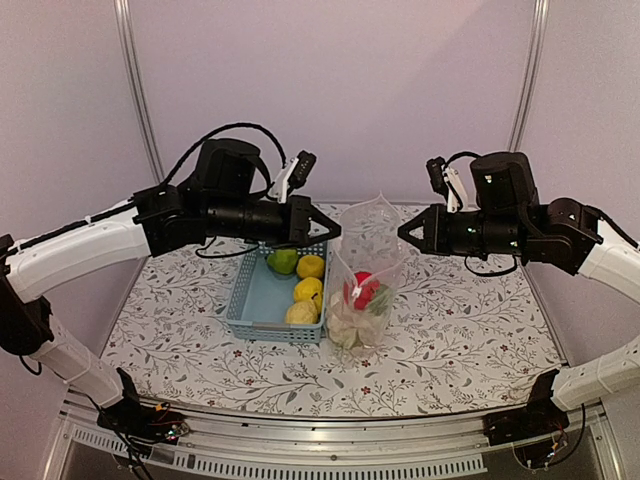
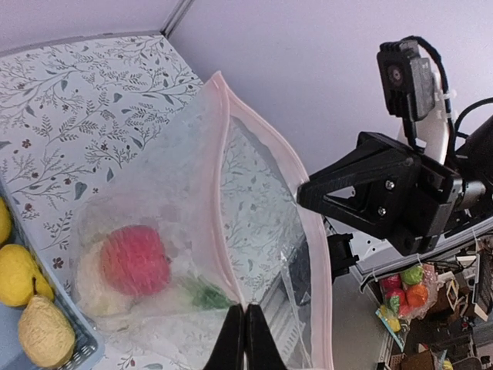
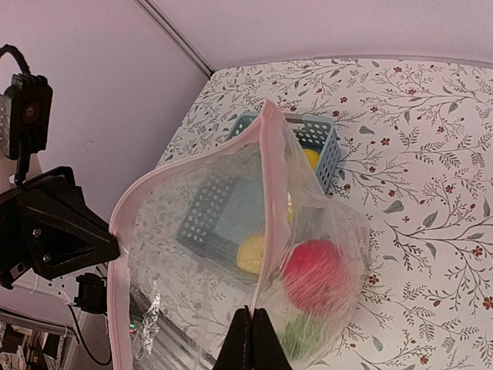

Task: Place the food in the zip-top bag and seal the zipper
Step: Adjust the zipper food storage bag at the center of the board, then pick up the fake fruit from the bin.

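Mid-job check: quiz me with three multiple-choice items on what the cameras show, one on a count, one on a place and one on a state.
1. How many food pieces lie in the blue basket? A two; B four; C seven.
2. Where is the red tomato? A in the basket; B outside, beside the bag; C inside the zip-top bag.
3. The zipper is: A open; B sealed; C folded under.

Answers: B, three yellow and one green show from above. C, it shows red through the clear plastic in both wrist views. A, its pink strips stand apart while the left gripper and right gripper pinch the rim.
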Motion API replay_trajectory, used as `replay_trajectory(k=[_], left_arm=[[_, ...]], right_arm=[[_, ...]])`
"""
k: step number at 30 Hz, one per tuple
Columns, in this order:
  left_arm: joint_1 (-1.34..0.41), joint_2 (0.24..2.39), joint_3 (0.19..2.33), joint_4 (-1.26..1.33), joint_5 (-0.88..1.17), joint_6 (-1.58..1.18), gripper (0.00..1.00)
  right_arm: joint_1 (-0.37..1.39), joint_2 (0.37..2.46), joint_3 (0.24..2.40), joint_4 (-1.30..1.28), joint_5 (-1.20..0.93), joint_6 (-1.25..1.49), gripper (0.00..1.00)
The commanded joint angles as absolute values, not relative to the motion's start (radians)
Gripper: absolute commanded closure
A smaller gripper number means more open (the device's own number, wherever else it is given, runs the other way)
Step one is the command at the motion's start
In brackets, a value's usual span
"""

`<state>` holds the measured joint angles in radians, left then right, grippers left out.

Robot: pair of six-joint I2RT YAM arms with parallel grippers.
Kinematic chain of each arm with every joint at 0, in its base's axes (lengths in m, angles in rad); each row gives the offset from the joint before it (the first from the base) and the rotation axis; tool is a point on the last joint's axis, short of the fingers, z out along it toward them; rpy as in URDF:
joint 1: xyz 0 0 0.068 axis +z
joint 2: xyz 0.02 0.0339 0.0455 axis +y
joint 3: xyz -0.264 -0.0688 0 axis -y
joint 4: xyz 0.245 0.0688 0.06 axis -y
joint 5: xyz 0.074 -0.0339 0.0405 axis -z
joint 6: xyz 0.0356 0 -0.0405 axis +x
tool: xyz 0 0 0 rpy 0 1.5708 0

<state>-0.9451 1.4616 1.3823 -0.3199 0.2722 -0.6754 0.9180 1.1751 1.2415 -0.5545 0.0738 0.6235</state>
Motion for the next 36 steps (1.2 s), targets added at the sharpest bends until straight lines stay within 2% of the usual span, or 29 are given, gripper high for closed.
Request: replay_trajectory(k=[1,4,5,6,8,9,11,13,18,23,30,36], left_arm=[[-0.933,1.443,1.417,-0.325,0.271,-0.646,1.00],[-0.933,1.444,1.418,-0.333,0.262,-0.639,1.00],[-0.933,1.442,1.420,-0.343,0.251,-0.635,0.95],[-0.933,1.441,1.423,-0.357,0.238,-0.628,0.83],[-0.933,1.429,1.425,-0.389,0.191,-0.611,0.52],[-0.933,1.419,1.422,-0.406,0.165,-0.600,0.39],[-0.927,1.391,1.400,-0.424,0.106,-0.588,0.25],[-0.908,1.361,1.359,-0.433,0.060,-0.604,0.18],[-0.858,1.332,1.210,-0.471,-0.017,-0.684,0.11],[-0.816,1.396,1.088,-0.414,0.042,-0.742,0.09],[-0.818,1.596,1.148,-0.440,0.110,-0.713,0.12],[-0.818,1.715,1.202,-0.508,0.068,-0.678,0.17]], right_arm=[[0.922,1.165,1.253,-0.561,0.091,0.617,1.00],[0.923,1.167,1.253,-0.563,0.091,0.617,1.00],[0.923,1.167,1.254,-0.563,0.090,0.617,1.00],[0.922,1.167,1.253,-0.564,0.090,0.617,1.00],[0.923,1.166,1.255,-0.563,0.091,0.617,1.00],[0.923,1.165,1.255,-0.563,0.089,0.617,1.00],[0.923,1.166,1.256,-0.564,0.089,0.618,1.00],[0.923,1.167,1.256,-0.562,0.088,0.618,1.00],[0.923,1.167,1.253,-0.559,0.087,0.619,1.00],[0.923,1.174,1.256,-0.558,0.080,0.618,1.00],[0.923,1.173,1.253,-0.561,0.080,0.620,1.00],[0.923,1.165,1.250,-0.568,0.086,0.619,1.00]])
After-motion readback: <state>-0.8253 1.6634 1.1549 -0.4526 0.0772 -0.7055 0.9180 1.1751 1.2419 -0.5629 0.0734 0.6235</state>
